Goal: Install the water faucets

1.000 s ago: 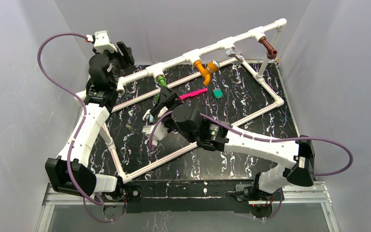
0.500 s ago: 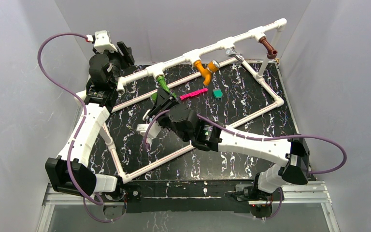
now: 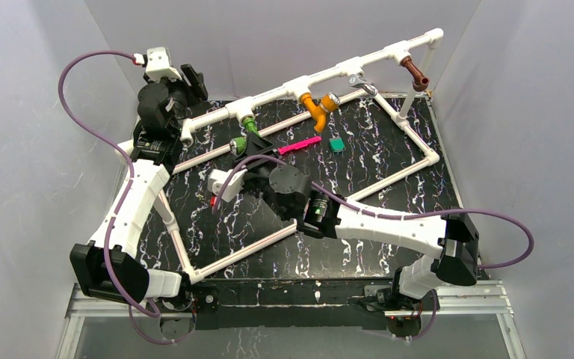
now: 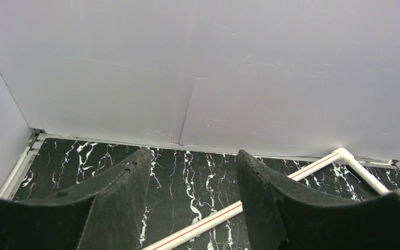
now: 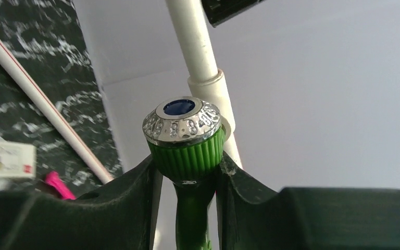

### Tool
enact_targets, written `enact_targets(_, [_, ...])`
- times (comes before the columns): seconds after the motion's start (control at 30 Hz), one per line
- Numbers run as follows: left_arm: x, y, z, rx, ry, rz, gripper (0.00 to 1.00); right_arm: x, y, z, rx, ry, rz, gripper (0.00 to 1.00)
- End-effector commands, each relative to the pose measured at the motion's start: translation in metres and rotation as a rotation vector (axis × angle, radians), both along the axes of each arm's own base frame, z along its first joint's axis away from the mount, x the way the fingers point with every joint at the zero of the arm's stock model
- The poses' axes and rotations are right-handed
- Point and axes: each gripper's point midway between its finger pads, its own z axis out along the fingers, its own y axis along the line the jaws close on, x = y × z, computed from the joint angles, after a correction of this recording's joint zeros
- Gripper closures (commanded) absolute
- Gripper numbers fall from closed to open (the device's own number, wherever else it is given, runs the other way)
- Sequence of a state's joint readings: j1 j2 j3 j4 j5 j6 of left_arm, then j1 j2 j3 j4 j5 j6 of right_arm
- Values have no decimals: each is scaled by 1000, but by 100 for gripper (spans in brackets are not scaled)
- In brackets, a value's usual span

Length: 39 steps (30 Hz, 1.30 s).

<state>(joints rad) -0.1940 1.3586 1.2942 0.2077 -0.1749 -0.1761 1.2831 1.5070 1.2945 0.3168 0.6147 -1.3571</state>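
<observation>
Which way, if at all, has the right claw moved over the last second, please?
Yes. The right claw has shifted left, away from the pink strip, and closed on the green faucet under the white pipe.

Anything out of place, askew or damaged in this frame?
Nothing damaged or spilled. Only a pink strip, a small green block and a white box lie loose on the table, inside the pipe frame. The right end effector grips the green faucet.

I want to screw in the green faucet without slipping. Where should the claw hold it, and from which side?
Grip the green faucet by its ribbed collar, a finger on each side, coming from the side away from the white pipe: ribs should resist slipping; nothing blocks there.
</observation>
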Motion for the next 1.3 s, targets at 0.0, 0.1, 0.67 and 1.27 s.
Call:
enact_targets(0.0, [-27, 0, -215, 139, 622, -7, 42, 3, -14, 49, 595, 243, -16, 99])
enact_targets(0.1, [-26, 0, -214, 140, 619, -6, 42, 2, -19, 54, 828, 348, -9, 99])
enact_targets(0.67, [-27, -1, -213, 135, 617, -11, 42, 8, -74, 37, 2004, 887, 26, 99])
enact_targets(1.27, [-27, -1, -214, 134, 620, -12, 42, -4, -43, 53, 2225, 1327, 222, 64])
